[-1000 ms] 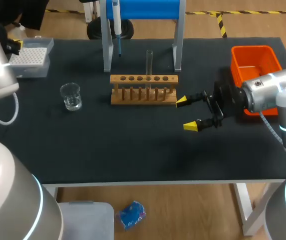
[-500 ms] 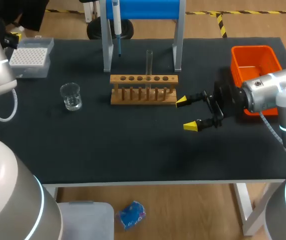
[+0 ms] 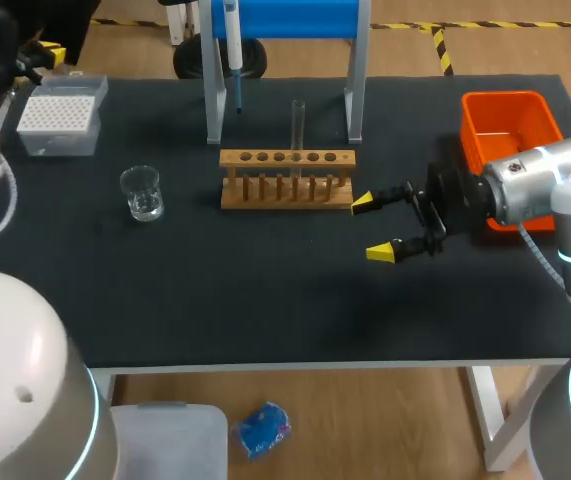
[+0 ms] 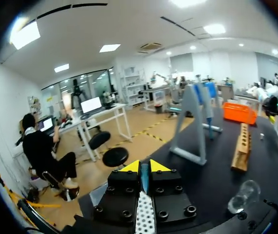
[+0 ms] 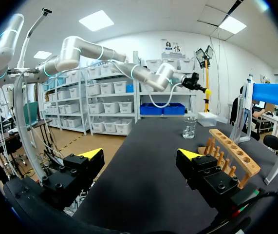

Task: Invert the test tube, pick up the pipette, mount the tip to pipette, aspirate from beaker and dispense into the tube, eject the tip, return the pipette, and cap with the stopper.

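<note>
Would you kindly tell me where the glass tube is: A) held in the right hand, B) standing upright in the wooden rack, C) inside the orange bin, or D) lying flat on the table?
B: the tube stands upright in a hole of the wooden rack.

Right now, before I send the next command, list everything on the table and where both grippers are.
test tube: one, clear, upright in the rack
rack: one, wooden, middle of the table toward the back
beaker: one, clear glass, left of the rack
tip box: one, clear with white tips, back left corner
pipette: one, white and blue, hanging on the stand
stand: one, blue with grey legs, behind the rack
bin: one, orange, right side of the table
table: one, black top
left gripper: yellow tips, shut on a thin blue pipette tip, by the back left corner behind the tip box
right gripper: yellow tips, open and empty, right of the rack
</note>
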Controlling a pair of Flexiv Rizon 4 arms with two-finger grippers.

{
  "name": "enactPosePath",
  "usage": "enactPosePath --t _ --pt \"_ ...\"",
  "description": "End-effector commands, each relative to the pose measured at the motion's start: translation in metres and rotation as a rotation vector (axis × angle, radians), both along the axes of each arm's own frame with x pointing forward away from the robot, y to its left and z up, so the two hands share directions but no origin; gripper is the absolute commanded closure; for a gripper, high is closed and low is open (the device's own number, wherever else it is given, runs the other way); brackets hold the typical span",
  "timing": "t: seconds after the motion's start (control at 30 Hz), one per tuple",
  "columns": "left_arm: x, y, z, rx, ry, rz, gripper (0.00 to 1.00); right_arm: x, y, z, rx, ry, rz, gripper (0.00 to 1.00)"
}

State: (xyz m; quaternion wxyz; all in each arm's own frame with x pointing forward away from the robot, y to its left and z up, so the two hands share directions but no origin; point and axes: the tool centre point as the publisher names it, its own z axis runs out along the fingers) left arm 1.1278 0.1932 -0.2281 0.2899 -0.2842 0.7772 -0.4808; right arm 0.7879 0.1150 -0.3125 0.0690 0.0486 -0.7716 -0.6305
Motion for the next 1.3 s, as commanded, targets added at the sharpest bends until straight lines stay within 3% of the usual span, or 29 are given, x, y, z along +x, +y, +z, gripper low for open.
enactPosePath --t 0.03,0.13,0.23,0.47,1.13,1.3 --pt "-0.058 -0.004 0.032 0.057 0.093 -0.143 1.0 -0.001 0.0 0.0 -0.001 -0.002 -0.002 0.0" --pt "-0.083 -0.027 0.039 0.084 0.146 -0.218 1.0 -0.001 0.0 0.0 -0.001 -0.002 -0.002 0.0" --pt "-0.107 -0.052 0.041 0.057 0.191 -0.266 1.0 -0.001 0.0 0.0 -0.001 -0.002 -0.002 0.0" --pt "-0.152 -0.119 0.03 0.043 0.213 -0.269 1.0 -0.001 0.0 0.0 -0.001 -0.002 -0.002 0.0" --pt "-0.155 -0.126 0.029 0.024 0.203 -0.254 1.0 -0.001 0.0 0.0 -0.001 -0.002 -0.002 0.0" --pt "-0.18 -0.161 0.023 0.024 0.202 -0.315 1.0 -0.001 0.0 0.0 -0.001 -0.002 -0.002 0.0"
